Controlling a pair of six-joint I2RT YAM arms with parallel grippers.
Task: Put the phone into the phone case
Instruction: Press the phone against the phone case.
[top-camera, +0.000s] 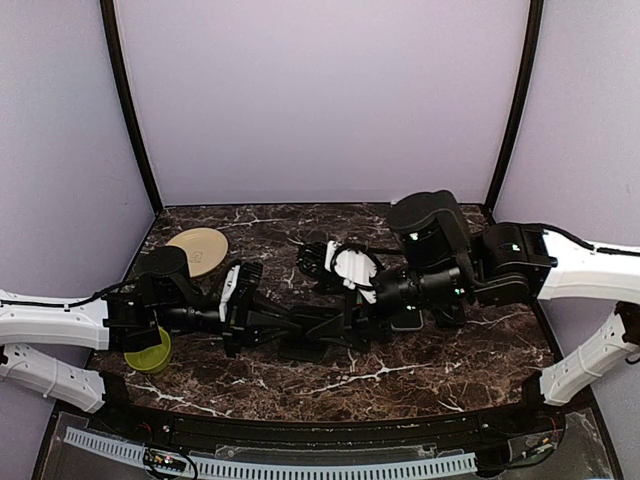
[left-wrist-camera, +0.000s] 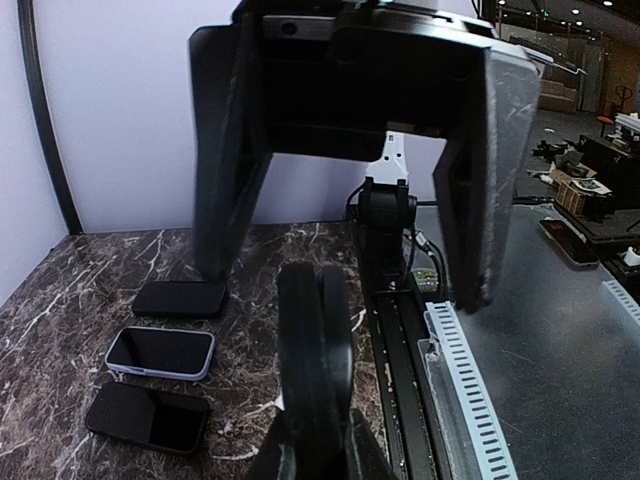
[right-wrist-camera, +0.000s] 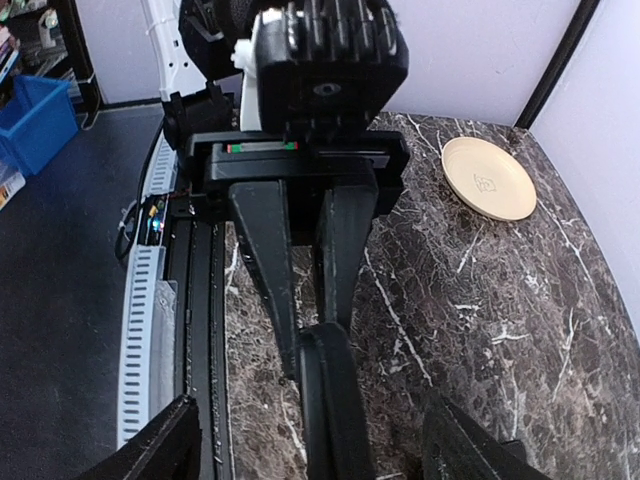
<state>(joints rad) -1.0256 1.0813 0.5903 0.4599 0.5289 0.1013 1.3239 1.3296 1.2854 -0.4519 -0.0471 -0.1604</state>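
White-rimmed phone (left-wrist-camera: 160, 352) lies flat well right of the left gripper (left-wrist-camera: 315, 445), which is clamped shut on a thin black slab (left-wrist-camera: 315, 320), phone or case, can't tell. Opposite, the right gripper (right-wrist-camera: 312, 410) gapes around the slab's far end, not touching. Centre it, close squarely on the flat faces, avoid twisting.

Five loose things lie on the tabletop (top-camera: 400, 385), with two arms, the left arm (top-camera: 60, 322) and the right arm (top-camera: 590, 265). There is one tan plate (top-camera: 198, 250). One green round dish (top-camera: 150, 357) sits nearer than the plate. Three phone-shaped slabs lie well to the right of the plate: one dark slab (left-wrist-camera: 180, 298), one pale-rimmed slab (left-wrist-camera: 160, 352) and a second dark slab (left-wrist-camera: 148, 417).
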